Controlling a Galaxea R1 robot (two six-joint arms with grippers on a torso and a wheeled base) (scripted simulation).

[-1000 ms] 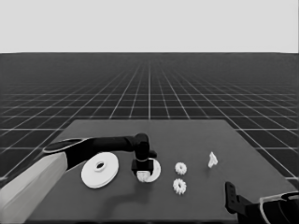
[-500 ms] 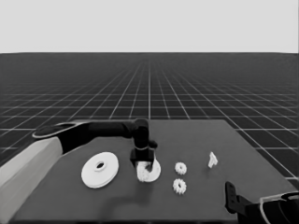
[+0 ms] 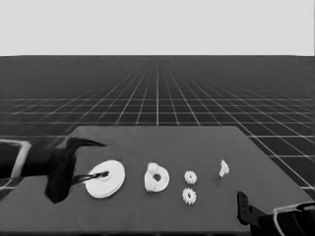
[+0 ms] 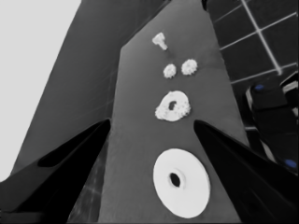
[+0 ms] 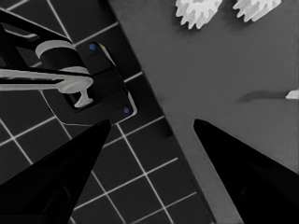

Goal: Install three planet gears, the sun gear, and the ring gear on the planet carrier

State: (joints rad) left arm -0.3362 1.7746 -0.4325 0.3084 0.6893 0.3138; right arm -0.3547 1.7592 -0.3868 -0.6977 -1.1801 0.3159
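Fingers first: in the head view the left gripper (image 3: 96,174) sits at the table's left end, its arm coming in from the left edge. The lower black tip reaches over the larger round part (image 3: 104,178) as far as its central hole, but from here I can't tell whether it touches the part. That disc lies flat on the dark table (image 3: 157,216). Right of it is the smaller round part (image 3: 157,177), bumpy on top with something white seated on it, hole still showing. Further right are two loose planet gears (image 3: 190,177) and (image 3: 189,196), one behind the other, near each other but apart. The thin white piece (image 3: 224,168) lies well off toward the right edge. The right gripper (image 3: 242,209) is parked at the lower right corner. Beyond the table there's only grid floor running to the horizon, with a pale blank band above.

Left wrist view: the two fingers (image 4: 70,161) are spread wide with nothing between them but table. The larger round part (image 4: 181,182) lies flat ahead of them, then the smaller one (image 4: 172,106), the two gears (image 4: 169,71) and (image 4: 189,67) side by side, and the thin piece (image 4: 160,40) farthest off. Dark machinery with blue lights (image 4: 271,121) sits past the table's edge.

Right wrist view: its fingers (image 5: 243,158) are also wide apart and empty, over the table corner and grid floor. Two gears (image 5: 198,11) and (image 5: 257,7) show at the frame's edge.
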